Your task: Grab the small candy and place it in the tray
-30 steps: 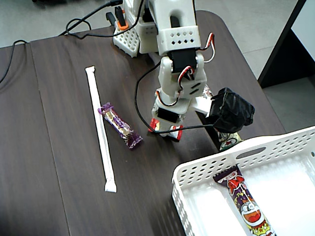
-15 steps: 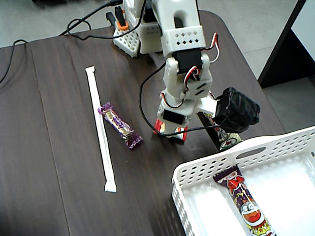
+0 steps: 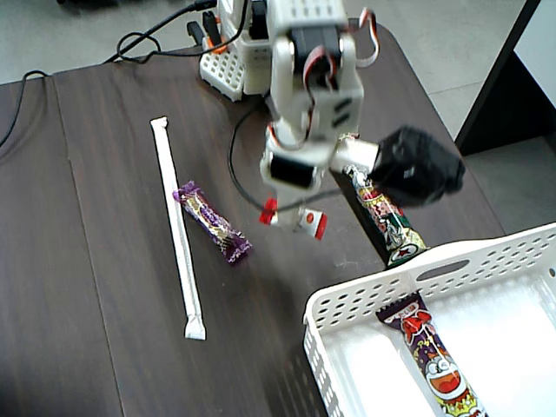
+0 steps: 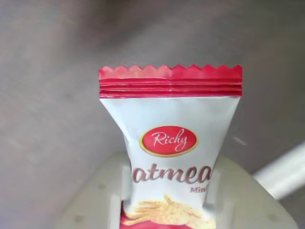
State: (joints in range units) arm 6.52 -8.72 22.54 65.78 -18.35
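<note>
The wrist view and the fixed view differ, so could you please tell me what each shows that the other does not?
Only the wrist view shows the print on the small candy: "Richy" in a red oval above cereal artwork. Only the fixed view shows the tray with a snack stick inside, the purple bar, a long white straw and the arm. Both show the small candy held in the jaws above the dark table.

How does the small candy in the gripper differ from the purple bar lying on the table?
The small candy is white with red crimped ends; the purple bar is purple with gold and pale print in the middle. The candy is short and pillow-shaped; the bar is longer and slimmer. The candy is held off the table in the gripper; the bar lies loose on the dark table. Both are sealed wrapped sweets outside the tray.
</note>
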